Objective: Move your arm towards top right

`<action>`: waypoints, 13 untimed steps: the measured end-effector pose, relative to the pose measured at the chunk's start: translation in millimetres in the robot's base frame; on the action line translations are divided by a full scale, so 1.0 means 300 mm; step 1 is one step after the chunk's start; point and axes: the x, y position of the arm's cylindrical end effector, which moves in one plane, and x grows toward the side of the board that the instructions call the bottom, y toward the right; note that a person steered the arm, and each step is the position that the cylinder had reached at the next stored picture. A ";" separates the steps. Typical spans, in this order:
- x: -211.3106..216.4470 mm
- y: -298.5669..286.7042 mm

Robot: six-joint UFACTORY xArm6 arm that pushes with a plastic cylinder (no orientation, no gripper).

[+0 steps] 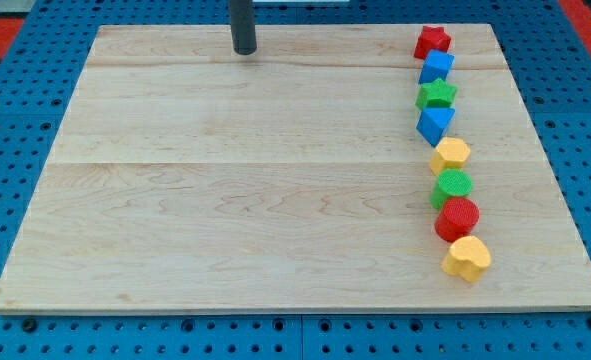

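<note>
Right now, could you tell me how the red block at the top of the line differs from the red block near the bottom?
The red star block has pointed arms; the red round block has a ribbed, cylinder-like outline. The star heads the column, just above a blue block; the round one sits second from the bottom, between a green round block and a yellow heart block. The star lies nearer my tip. Both are red.
</note>
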 end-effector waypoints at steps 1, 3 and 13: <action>-0.030 0.062; -0.149 0.279; -0.156 1.138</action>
